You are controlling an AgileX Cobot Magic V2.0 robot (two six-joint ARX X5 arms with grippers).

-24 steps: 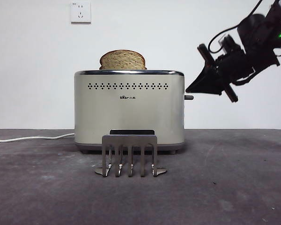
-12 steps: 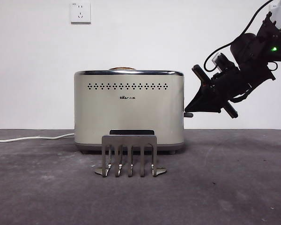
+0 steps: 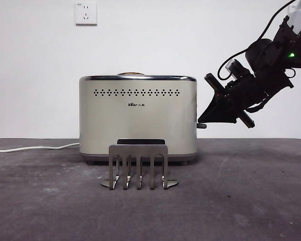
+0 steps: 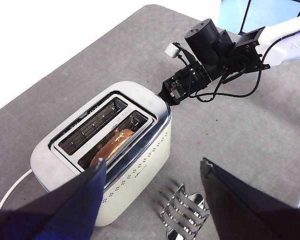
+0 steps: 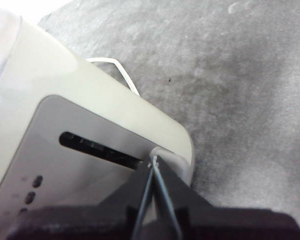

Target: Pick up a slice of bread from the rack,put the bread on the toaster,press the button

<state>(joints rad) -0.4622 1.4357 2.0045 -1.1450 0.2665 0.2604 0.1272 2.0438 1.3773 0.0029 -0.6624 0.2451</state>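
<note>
Bread down in the slot, my right jaws on the lever

Rack [image 3: 139, 165] stands nearest the table's front edge, its prongs pointing down and its flat feet on the grey table [image 3: 241, 201], with nothing in it. Just behind it sits the toaster [image 3: 138, 120], cream-sided under a chrome rim, and a white cord [image 3: 35, 147] trails from it toward the table's left edge. My slice of bread [image 4: 113, 146] lies sunk in the toaster slot nearer the rack; only a sliver of its crust peeks over the rim in the front view. My left gripper [image 4: 152, 200] hangs high above the toaster and rack with its jaws spread wide, holding nothing. My right gripper [image 3: 203, 120] reaches in from the table's right side, its jaws pressed together into a point. That point rests on the button [image 3: 201, 125], the small dark knob sitting low on the toaster's narrow side, at the bottom end of its slot [image 5: 97, 148]. Farthest back, a white socket [image 3: 86, 12] is set in the wall.
</note>
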